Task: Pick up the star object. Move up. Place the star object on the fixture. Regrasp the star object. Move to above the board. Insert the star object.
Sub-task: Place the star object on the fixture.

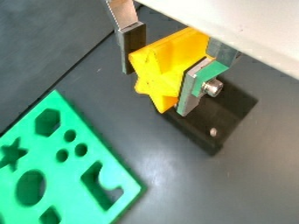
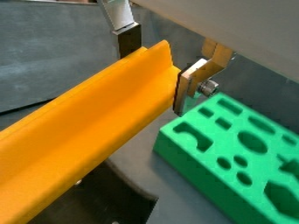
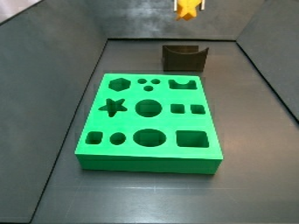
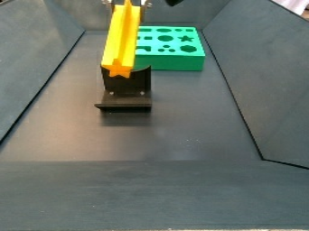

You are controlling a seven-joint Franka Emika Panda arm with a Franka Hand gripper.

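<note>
The star object [image 1: 163, 63] is a long orange-yellow ridged bar, and my gripper [image 1: 162, 83] is shut on it near one end. In a wrist view the bar [image 2: 93, 131] runs out long from the gripper [image 2: 158, 70]. Both side views show the bar [image 3: 188, 8] [image 4: 118, 41] held in the air over the dark fixture [image 3: 184, 58] [image 4: 125, 90]. The fixture [image 1: 225, 121] lies right below the fingers. The green board [image 3: 146, 162] [image 4: 169, 61] [image 1: 45, 147] [image 2: 193, 166] with cut-out holes lies flat beside the fixture. In the side views the frame edge cuts off the gripper.
The floor is dark grey and is enclosed by sloping dark walls [image 3: 47, 105] [image 4: 241, 81]. The fixture stands near one end wall, with the board in the middle of the floor.
</note>
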